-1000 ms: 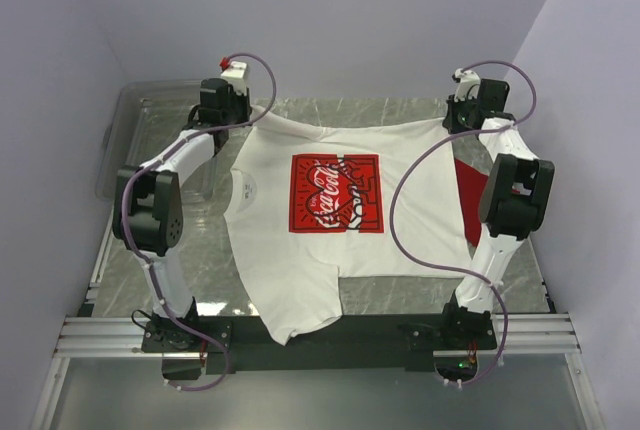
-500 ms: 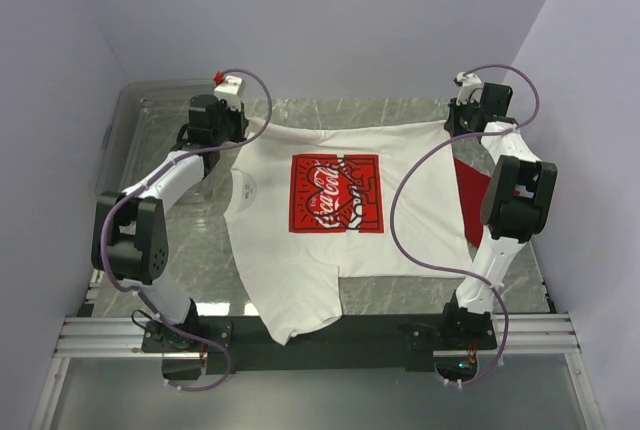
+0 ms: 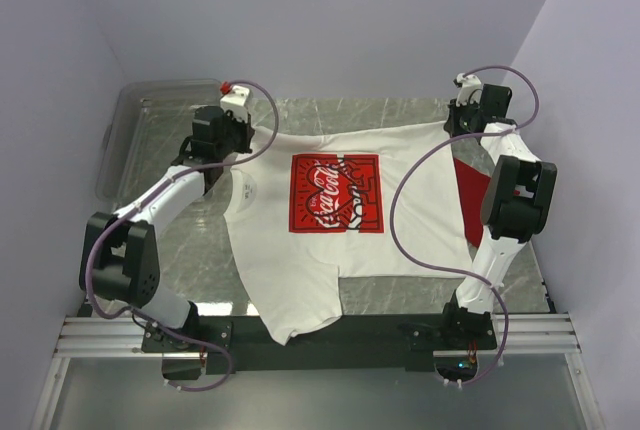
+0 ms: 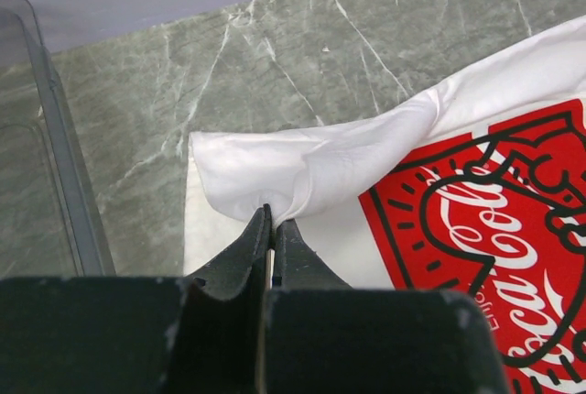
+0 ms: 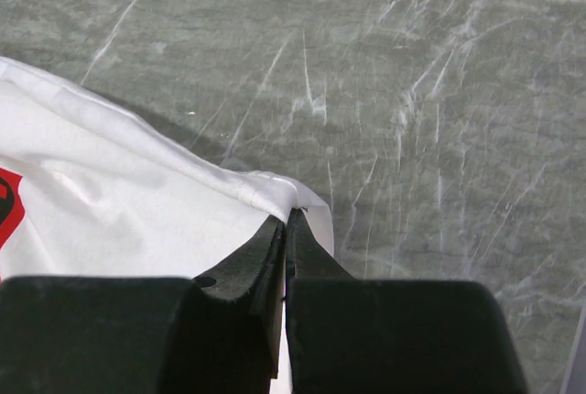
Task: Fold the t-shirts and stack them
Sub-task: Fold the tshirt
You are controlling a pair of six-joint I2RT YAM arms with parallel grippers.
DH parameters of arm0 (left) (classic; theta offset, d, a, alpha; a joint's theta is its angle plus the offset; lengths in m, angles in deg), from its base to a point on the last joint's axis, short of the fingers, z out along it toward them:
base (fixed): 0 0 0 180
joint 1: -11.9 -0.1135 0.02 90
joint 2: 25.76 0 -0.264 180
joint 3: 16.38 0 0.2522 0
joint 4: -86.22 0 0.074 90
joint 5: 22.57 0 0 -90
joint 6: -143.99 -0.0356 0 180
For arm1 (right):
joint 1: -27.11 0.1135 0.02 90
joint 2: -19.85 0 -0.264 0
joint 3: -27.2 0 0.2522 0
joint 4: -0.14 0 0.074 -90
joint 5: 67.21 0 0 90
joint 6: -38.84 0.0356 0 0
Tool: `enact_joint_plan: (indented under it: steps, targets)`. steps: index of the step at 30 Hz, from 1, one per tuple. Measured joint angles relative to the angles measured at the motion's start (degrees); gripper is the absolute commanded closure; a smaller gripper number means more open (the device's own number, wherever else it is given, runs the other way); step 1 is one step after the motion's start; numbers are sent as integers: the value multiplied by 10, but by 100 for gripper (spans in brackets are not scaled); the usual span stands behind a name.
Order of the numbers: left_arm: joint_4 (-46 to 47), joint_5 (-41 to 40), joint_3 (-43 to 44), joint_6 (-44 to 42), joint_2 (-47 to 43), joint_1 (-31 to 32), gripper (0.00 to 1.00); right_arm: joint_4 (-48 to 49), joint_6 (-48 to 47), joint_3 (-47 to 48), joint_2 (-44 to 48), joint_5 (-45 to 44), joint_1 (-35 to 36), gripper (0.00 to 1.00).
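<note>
The white t-shirt (image 3: 290, 260) with the red Coca-Cola print (image 3: 335, 193) lies spread over the marble table (image 3: 390, 290), its near part hanging over the front edge. My left gripper (image 3: 245, 145) is shut on the shirt's far-left corner. In the left wrist view the fingertips (image 4: 272, 215) pinch a fold of white cloth (image 4: 311, 160) lifted over the layer below. My right gripper (image 3: 450, 125) is shut on the far-right corner. The right wrist view shows its tips (image 5: 288, 215) clamping the hem (image 5: 261, 188). A strip of the red t-shirt (image 3: 465, 190) peeks out from under the white one's right side.
A clear plastic bin (image 3: 140, 125) stands at the back left, its wall (image 4: 64, 165) close beside my left gripper. Purple-grey walls enclose the table on three sides. Cables loop above both arms. Bare marble (image 5: 412, 92) lies beyond the right corner.
My left gripper has come nearer and slightly right with the shirt's far-left corner, folding that edge over, and its elbow has swung down to the left. The right arm has barely moved.
</note>
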Motion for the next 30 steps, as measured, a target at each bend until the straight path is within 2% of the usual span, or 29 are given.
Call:
enact_joint_plan:
  steps: [7,12,30]
  targets:
    - [-1,-60,-39,19,-45,43,99,1,5,-1,0,0,0,96]
    - [-2,-85,-78,39,-61,47,99,4,10,-10,2,0,-4,96]
    - [-2,-115,-125,56,-109,68,99,30,3,-59,27,52,-27,94]
